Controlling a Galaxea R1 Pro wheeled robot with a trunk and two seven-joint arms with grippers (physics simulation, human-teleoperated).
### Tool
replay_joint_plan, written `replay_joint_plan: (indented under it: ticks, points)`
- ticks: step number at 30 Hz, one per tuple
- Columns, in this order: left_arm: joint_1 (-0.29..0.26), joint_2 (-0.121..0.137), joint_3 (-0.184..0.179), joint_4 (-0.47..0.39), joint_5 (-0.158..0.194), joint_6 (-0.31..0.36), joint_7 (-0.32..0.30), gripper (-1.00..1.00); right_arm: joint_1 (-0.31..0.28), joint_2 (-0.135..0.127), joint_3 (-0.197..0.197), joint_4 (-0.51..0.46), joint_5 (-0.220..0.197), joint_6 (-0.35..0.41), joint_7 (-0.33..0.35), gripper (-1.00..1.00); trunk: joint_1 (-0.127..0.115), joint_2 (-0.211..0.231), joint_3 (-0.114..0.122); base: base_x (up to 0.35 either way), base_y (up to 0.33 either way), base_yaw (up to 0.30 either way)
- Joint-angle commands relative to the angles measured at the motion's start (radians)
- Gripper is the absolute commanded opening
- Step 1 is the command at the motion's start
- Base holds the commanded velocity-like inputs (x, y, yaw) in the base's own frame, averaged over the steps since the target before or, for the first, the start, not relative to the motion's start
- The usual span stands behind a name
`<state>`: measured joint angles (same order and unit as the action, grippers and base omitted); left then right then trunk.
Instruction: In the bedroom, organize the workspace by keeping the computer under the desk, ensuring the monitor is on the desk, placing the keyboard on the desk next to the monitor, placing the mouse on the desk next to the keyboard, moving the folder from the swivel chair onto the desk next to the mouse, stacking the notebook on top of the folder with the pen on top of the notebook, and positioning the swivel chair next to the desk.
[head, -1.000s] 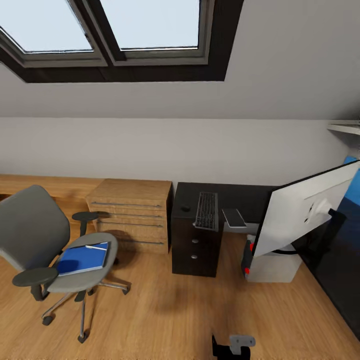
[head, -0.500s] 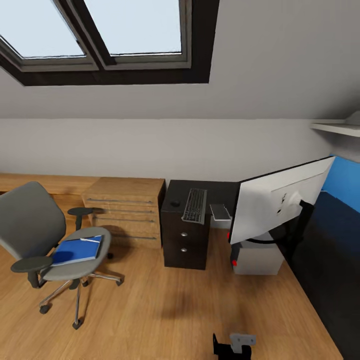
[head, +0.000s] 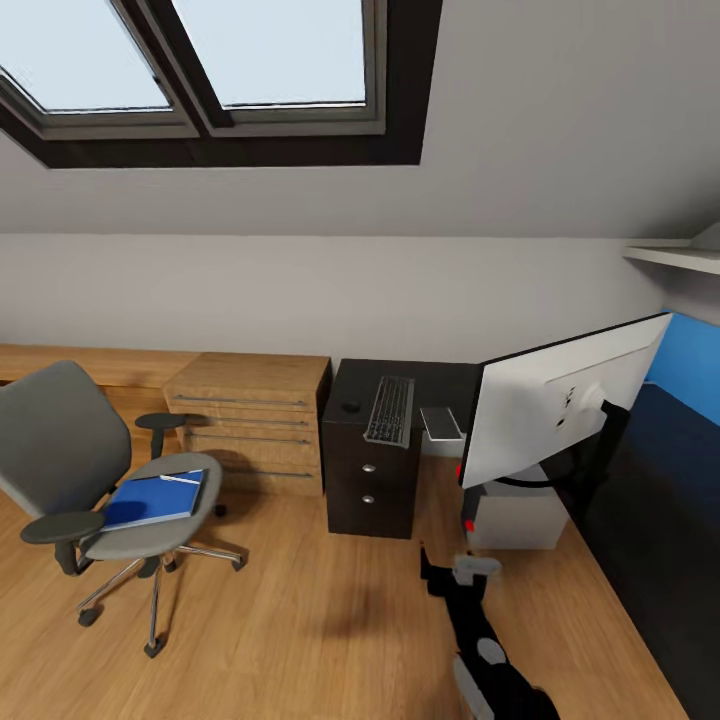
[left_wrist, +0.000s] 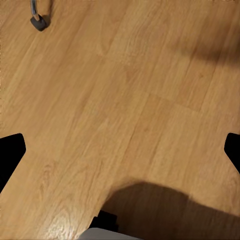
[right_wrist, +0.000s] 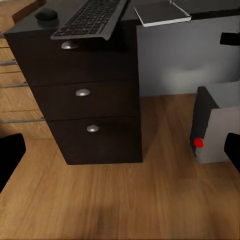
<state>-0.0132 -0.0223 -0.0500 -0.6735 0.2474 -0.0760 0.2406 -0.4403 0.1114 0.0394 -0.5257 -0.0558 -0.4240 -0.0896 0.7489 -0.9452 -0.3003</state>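
Right gripper (head: 458, 572): raised over the wood floor near the black drawer cabinet (head: 370, 480); fingers (right_wrist: 10, 155) spread wide, holding nothing.
Left gripper (left_wrist: 120, 150): fingers wide apart, empty, over bare planks.
Dark grey keyboard (head: 390, 410): atop the cabinet, small dark mouse (head: 351, 407) just left.
Wide white-backed monitor (head: 560, 410): on the black-topped desk (head: 660, 500), right.
Light grey tower computer (head: 515, 520): on the floor beneath the monitor.
Bright blue folder (head: 155, 498): on the grey swivel chair (head: 80, 480), left.

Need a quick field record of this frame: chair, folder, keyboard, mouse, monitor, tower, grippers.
chair: grey swivel chair on wood floor, apart from desk
folder: flat blue folder on chair seat
keyboard: dark keyboard atop black drawer unit
mouse: small dark mouse beside keyboard
monitor: white-backed monitor on black desk
tower: light grey computer tower on floor
right gripper: open, empty
left gripper: open
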Motion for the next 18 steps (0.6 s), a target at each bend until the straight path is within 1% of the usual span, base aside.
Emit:
replay_joint_plan:
  ticks: [1, 2, 3, 6, 7, 8, 10, 12, 13, 15, 18]
  points:
    - [-0.001, 0.001, -0.005, 0.000, 0.010, -0.005, 0.006, 1.00, 0.001, 0.000, 0.004, -0.043, -0.006, 0.044, -0.005, 1.00, 0.000, -0.001, -0.001, 0.000, 0.000, 0.000]
    - [-0.001, 0.002, -0.005, 0.000, 0.010, -0.006, 0.006, 1.00, 0.006, 0.000, 0.004, -0.136, -0.006, 0.153, -0.005, 1.00, 0.000, -0.001, -0.001, 0.000, 0.000, 0.000]
    - [-0.001, 0.002, -0.005, 0.000, 0.010, -0.006, 0.006, 1.00, 0.020, -0.001, 0.003, -0.256, -0.005, 0.292, -0.007, 1.00, 0.000, -0.001, -0.001, 0.000, 0.000, 0.000]
    - [-0.001, 0.004, -0.005, 0.000, 0.010, -0.006, 0.006, 1.00, 0.045, -0.002, 0.002, -0.440, -0.004, 0.496, -0.013, 1.00, 0.000, -0.001, -0.001, 0.000, 0.000, 0.000]
    - [-0.001, 0.004, -0.005, 0.000, 0.010, -0.007, 0.006, 1.00, 0.065, -0.002, 0.002, -0.572, -0.003, 0.633, -0.020, 1.00, 0.000, -0.001, -0.001, 0.000, 0.000, 0.000]
    - [-0.001, 0.005, -0.005, 0.000, 0.010, -0.007, 0.006, 1.00, 0.075, -0.002, 0.001, -0.637, -0.003, 0.699, -0.024, 1.00, 0.000, -0.001, -0.001, 0.000, 0.000, 0.000]
    - [-0.001, 0.005, -0.005, 0.000, 0.010, -0.007, 0.006, 1.00, 0.097, -0.002, 0.001, -0.757, -0.003, 0.813, -0.033, 1.00, 0.000, -0.001, -0.001, 0.000, 0.000, 0.000]
    - [-0.001, 0.005, -0.005, 0.000, 0.010, -0.007, 0.006, 1.00, 0.116, -0.001, 0.000, -0.849, -0.004, 0.898, -0.045, 1.00, 0.000, -0.001, -0.001, 0.000, 0.000, 0.000]
    - [-0.001, 0.005, -0.005, 0.000, 0.010, -0.007, 0.006, 1.00, 0.131, 0.000, -0.005, -0.915, -0.005, 0.959, -0.058, 1.00, 0.000, -0.001, -0.001, 0.000, 0.000, 0.000]
    - [-0.001, 0.005, -0.005, 0.000, 0.010, -0.007, 0.006, 1.00, 0.141, 0.000, -0.012, -0.958, -0.008, 1.006, -0.068, 1.00, 0.000, -0.001, -0.001, 0.000, 0.000, 0.000]
    - [-0.001, 0.004, -0.005, 0.000, 0.010, -0.007, 0.006, 1.00, 0.160, 0.000, -0.021, -0.995, -0.016, 1.073, -0.082, 1.00, 0.000, -0.001, -0.001, 0.000, 0.000, 0.000]
